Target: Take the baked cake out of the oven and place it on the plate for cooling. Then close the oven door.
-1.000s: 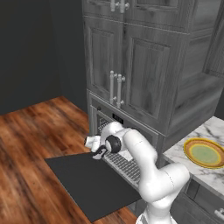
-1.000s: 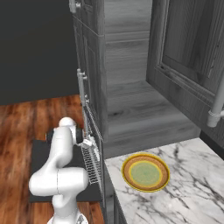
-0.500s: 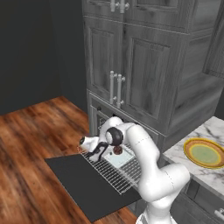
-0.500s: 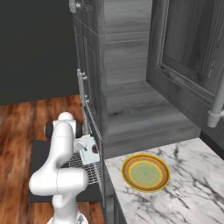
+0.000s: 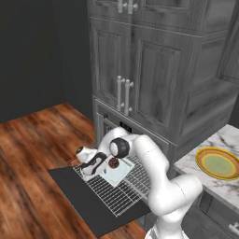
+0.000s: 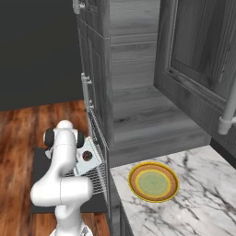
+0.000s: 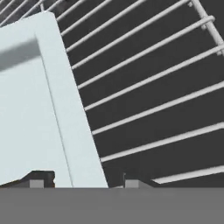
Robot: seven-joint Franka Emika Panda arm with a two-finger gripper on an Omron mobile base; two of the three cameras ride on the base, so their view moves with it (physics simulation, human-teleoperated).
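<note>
Evidently the wire rack [image 5: 122, 189] is slid out over the lowered oven door [image 5: 88, 198] so that its load sits in the open, lower centre of the left base view, where the arm can reach it from above instead of working inside the oven [image 5: 122, 135]. On the rack lies a pale blue tray [image 5: 116, 172], and the baked cake [image 5: 113, 163] rests on it, a small dark lump near the tray's middle. In the right base view the cake [image 6: 86, 156] shows just right of the arm, at middle left of the frame.

The gripper [image 5: 92, 164] sits low at the tray's left edge, just beside the cake. In the hand view the tray's raised rim [image 7: 65, 105] runs down between the two dark fingers [image 7: 37, 178] at the bottom of the frame, one tip on each side of it, with the rack bars behind. So the fingers straddle the tray's edge with the rim in the gap; whether they actually press on it I cannot tell. Judging by that, the arm is set to take tray and cake together, not the small lumpy cake alone, which would be awkward to pinch.

The plate [image 6: 153, 181] waits bare on the marble desk [image 6: 198, 203], lower centre of the right base view, well apart from the rack, so the cake has a long carry ahead. The door lies flat open, the closing step not yet done.
</note>
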